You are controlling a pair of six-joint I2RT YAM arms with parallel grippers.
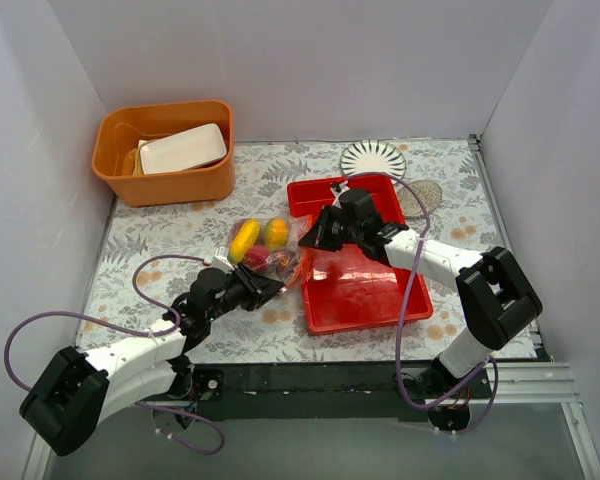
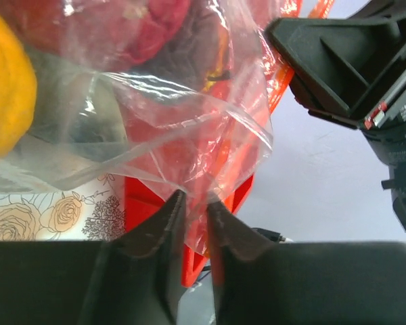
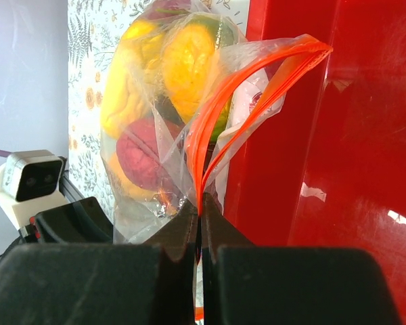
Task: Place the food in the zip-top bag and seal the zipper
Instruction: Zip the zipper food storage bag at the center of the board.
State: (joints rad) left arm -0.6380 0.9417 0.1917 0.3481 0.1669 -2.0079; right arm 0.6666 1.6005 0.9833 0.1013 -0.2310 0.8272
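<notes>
Shows a clear crinkly zip-top bag [image 1: 263, 250] on the floral tablecloth [image 1: 150, 240], at the left wall of the red rectangular plastic tray [image 1: 365, 290], between the two claws. Holds the toy food already: yellow-orange mangoes [image 1: 245, 238], a dark red apple-like piece [image 3: 139, 152], and other pieces too blurred through the film to name.

Right gripper [image 3: 200, 215]: clamped tight on one end of the thin orange-red zipper strip [image 3: 257, 74], with no gap between the fingers. Beyond the pinch, splits into two tracks bowing apart toward the far end, so not yet sealed along most of the mouth. Judged as the start of a sealing stroke: pinched at the end in order to slide along and press the tracks together.

Left gripper [image 2: 195, 203]: nearly closed, only a thin gap, with a fold of the clear film caught between the tips. Grips the bag's near side, opposite the right claw, most likely to anchor the bag and keep the mouth taut against the pull of the slide.

Places the bag directly ahead of both claws, touching both and stretched between them, mouth edge against the tray wall; cannot tell whether overlapping the rim.

Behind, well apart: an orange plastic tub [image 1: 165, 185] with a white rectangular container [image 1: 183, 148] inside, and a striped round plate [image 1: 373, 158].
</notes>
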